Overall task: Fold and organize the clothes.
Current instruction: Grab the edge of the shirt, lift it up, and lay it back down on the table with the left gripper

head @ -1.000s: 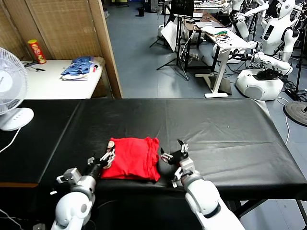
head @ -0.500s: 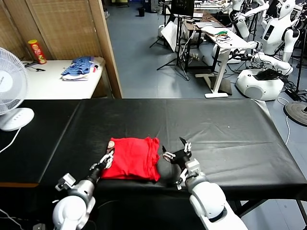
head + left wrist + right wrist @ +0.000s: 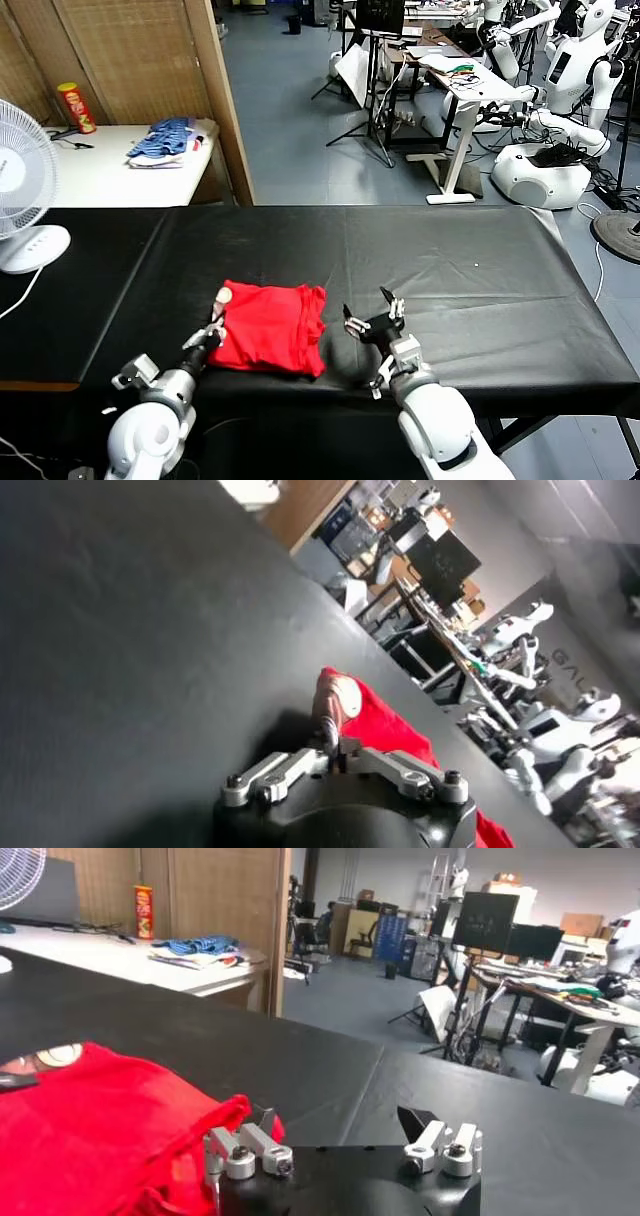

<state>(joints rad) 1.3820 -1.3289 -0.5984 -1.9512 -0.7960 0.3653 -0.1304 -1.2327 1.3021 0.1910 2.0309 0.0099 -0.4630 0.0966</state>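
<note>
The clothes, a bright red T-shirt (image 3: 268, 330), lie folded on the black table (image 3: 450, 260) near its front edge. A pale printed patch shows at the shirt's left corner. My left gripper (image 3: 213, 328) is at that left edge, shut on the corner of the shirt (image 3: 385, 725), which stands slightly raised above the fingers (image 3: 333, 750). My right gripper (image 3: 370, 312) hovers low just right of the shirt, open and empty. In the right wrist view the red shirt (image 3: 90, 1118) lies beside the open right gripper (image 3: 338, 1120).
A white fan (image 3: 20, 200) stands at the table's left end. Behind it is a white side table (image 3: 110, 175) with a blue striped cloth pile (image 3: 165, 140) and a red can (image 3: 75, 107). Desks, stands and other robots (image 3: 550, 130) fill the room beyond.
My left gripper has shut on the shirt's left corner, and the shirt has shifted slightly left and back. The right gripper stays open and has barely moved.
</note>
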